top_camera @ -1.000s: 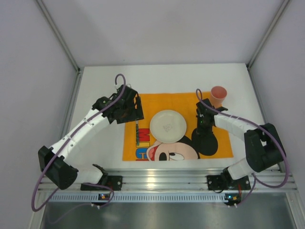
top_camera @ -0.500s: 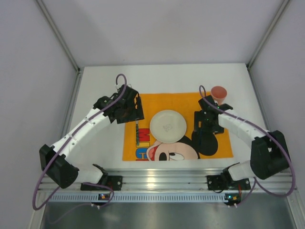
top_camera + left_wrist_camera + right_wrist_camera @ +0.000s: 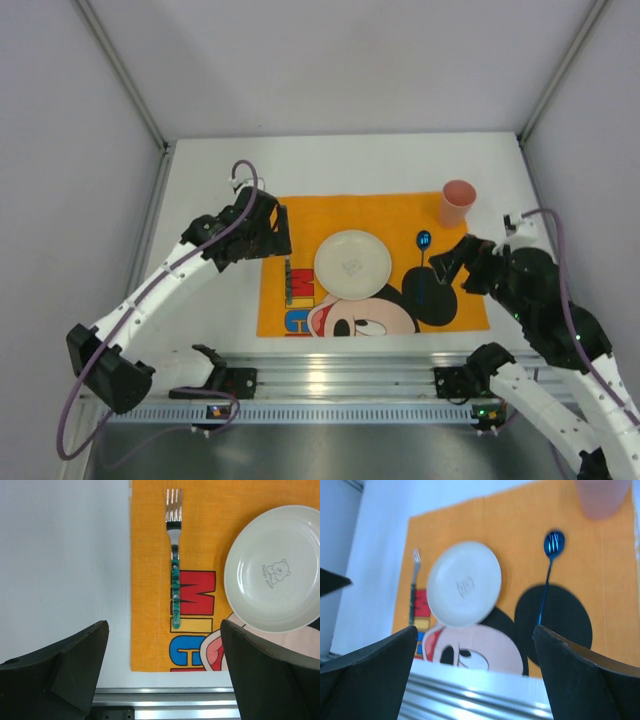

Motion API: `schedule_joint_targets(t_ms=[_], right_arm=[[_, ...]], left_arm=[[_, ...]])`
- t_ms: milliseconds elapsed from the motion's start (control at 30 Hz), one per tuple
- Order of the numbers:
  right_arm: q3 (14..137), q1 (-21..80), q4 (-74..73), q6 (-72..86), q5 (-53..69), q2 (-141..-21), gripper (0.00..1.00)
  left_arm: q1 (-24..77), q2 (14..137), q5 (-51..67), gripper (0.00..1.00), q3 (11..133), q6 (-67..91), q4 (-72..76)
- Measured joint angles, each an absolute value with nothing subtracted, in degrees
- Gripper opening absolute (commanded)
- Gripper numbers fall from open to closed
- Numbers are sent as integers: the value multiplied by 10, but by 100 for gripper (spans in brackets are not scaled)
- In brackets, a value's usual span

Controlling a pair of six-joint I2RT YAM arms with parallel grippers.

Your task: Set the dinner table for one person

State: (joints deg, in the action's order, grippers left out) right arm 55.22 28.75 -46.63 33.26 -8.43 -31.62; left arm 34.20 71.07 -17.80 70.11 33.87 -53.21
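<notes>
The white dinner table [image 3: 350, 165] spans the workspace. It carries an orange Mickey Mouse mat [image 3: 380, 212] set with a plate [image 3: 352, 264] between a fork [image 3: 289, 283] and a blue spoon [image 3: 423, 262]. A pink cup [image 3: 457, 203] stands near the mat's far right corner. The left gripper [image 3: 164, 625] and the right gripper [image 3: 475, 629] gape wide, holding nothing.

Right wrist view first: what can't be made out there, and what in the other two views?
- Right wrist: cup cut off by the top edge and blurred; plate print unreadable, blurred.
- Left wrist: plate's right rim cut off by the frame edge.
- Top external: fork tines hidden behind the left gripper.
</notes>
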Motion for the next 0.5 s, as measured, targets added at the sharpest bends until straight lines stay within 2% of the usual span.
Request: schedule_joint_targets(t_ms=[133, 233, 333, 500], right_arm=[[416, 288, -524, 396, -82, -188, 100], [390, 288, -559, 426, -90, -114, 100], [395, 288, -557, 435, -99, -93, 100], [395, 288, -557, 435, -100, -122, 100]], left_arm=[[342, 637, -221, 99, 639, 342, -509], [342, 570, -257, 99, 583, 341, -467], [342, 489, -289, 99, 507, 328, -402], [342, 383, -320, 98, 415, 283, -327]])
